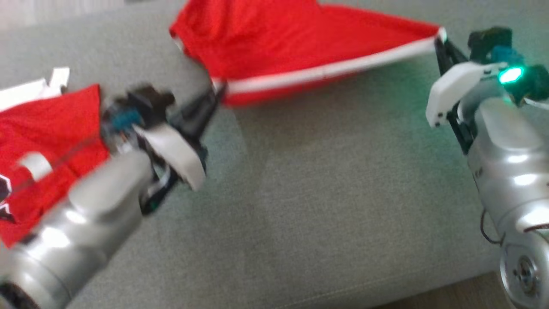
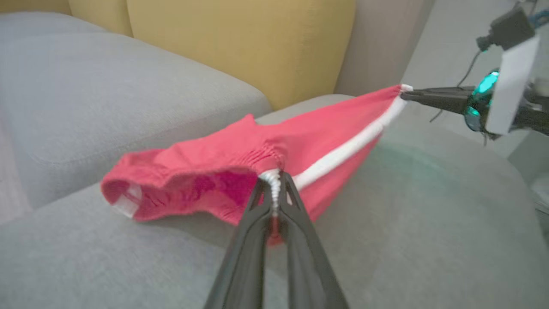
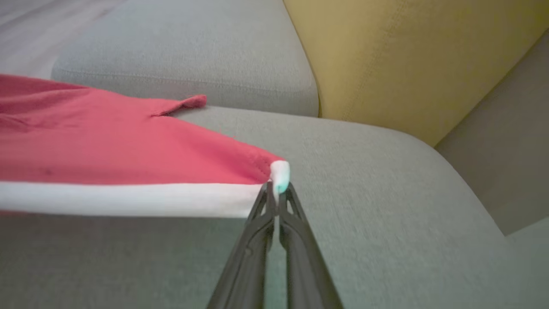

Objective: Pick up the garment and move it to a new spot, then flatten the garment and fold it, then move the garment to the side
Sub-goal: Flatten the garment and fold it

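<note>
Garment: red fabric garment with a white side stripe (image 1: 279,38), striped edge pulled taut above the grey fabric sofa seat (image 1: 321,193), near the seat's back edge | Left fingers (image 2: 248,231): clamped on the stripe's gathered end | Right fingers (image 3: 253,240): pinched on the stripe's opposite corner | Also: second red-and-white cloth (image 1: 51,128) at the seat's left edge
</note>
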You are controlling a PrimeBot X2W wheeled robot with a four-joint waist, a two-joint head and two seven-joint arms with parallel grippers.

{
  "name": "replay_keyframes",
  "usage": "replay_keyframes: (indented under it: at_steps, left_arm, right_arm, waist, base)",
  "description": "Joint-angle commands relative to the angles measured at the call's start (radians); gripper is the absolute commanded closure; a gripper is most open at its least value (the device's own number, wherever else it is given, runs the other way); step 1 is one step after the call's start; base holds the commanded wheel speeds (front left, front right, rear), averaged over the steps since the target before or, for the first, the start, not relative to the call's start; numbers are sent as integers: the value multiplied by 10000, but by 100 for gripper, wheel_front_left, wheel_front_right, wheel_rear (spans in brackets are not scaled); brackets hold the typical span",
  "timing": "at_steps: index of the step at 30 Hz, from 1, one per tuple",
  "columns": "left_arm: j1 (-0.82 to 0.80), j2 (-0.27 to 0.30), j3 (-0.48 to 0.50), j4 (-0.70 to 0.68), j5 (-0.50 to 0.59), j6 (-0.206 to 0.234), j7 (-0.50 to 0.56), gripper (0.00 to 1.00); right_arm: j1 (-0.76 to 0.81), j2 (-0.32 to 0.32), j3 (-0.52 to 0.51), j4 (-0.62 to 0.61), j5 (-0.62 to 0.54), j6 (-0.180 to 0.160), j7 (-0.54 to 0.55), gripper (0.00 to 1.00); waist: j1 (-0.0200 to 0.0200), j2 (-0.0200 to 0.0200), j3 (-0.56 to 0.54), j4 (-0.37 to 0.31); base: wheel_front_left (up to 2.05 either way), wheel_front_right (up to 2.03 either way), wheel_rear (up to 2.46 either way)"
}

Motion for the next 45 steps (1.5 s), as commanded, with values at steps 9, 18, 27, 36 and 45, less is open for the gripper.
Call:
replay_keyframes:
  at_steps: [9, 18, 27, 36, 45]
  left_arm:
    - [1404, 338, -273, -1468, -73, 473, -292, 100]
    - [3098, 493, -708, -3165, -20, 1281, -115, 100]
    - [3824, 555, -737, -4102, 69, 2020, 172, 100]
    - [2908, 250, 116, -3790, -31, 2187, -94, 100]
    - [1986, -267, 513, -3138, 62, 1967, -218, 100]
  right_arm:
    - [1246, -621, 1361, -6, 1525, -9, 1007, 100]
    - [2866, -1452, 2590, -277, 3537, -9, 2236, 100]
    - [4254, -2838, 3013, -3445, 5534, -9, 2846, 100]
    - [3916, -2656, 1888, -6397, 4691, -9, 2906, 100]
    - [2794, -1889, 1248, -6748, 3323, -9, 3271, 100]
  waist:
    - [3, 0, -1627, 316]
    - [3, 0, -2537, 294]
    - [3, 0, -2602, 487]
    - [3, 0, -1479, 1095]
    - [3, 0, -536, 1696]
  base:
    - [0, 0, 0]
    - [0, 0, 0]
    - [0, 0, 0]
    - [0, 0, 0]
    - [0, 0, 0]
